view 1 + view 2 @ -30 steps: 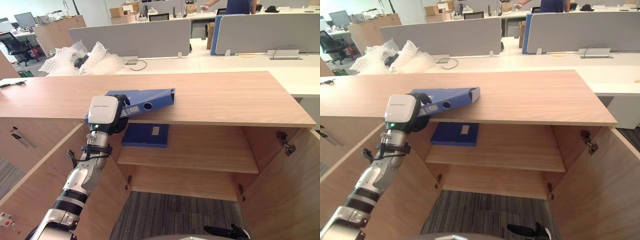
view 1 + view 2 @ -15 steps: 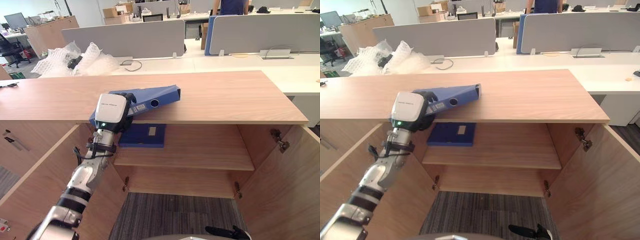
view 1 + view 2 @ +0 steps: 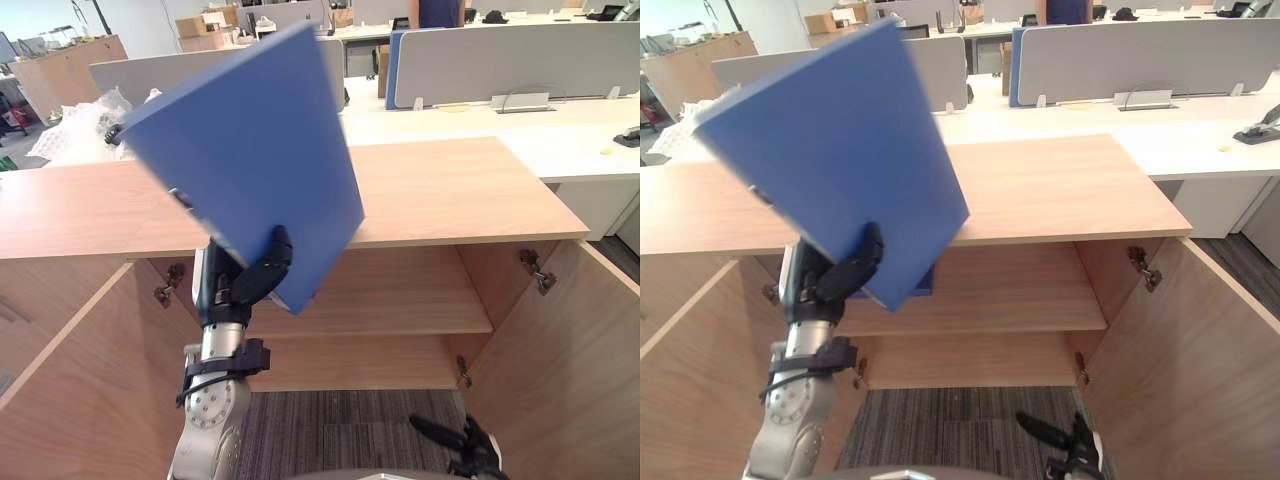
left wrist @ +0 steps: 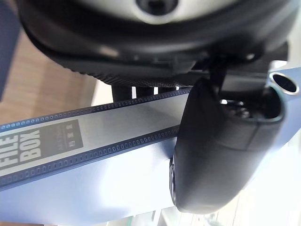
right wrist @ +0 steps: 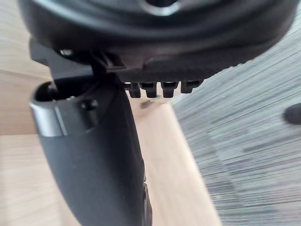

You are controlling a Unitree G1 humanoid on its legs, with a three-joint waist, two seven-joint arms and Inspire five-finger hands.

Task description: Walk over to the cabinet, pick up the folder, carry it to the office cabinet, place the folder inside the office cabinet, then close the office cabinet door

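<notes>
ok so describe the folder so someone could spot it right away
Start at the long wooden cabinet with both doors open. Before its left half, the left hand grips a folder by its lower edge. It is the big, plain blue slab held up tilted, covering part of the cabinet top.

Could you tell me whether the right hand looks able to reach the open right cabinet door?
Probably yes: the right hand hangs low, close to the right door, with nothing visible between them.
</notes>
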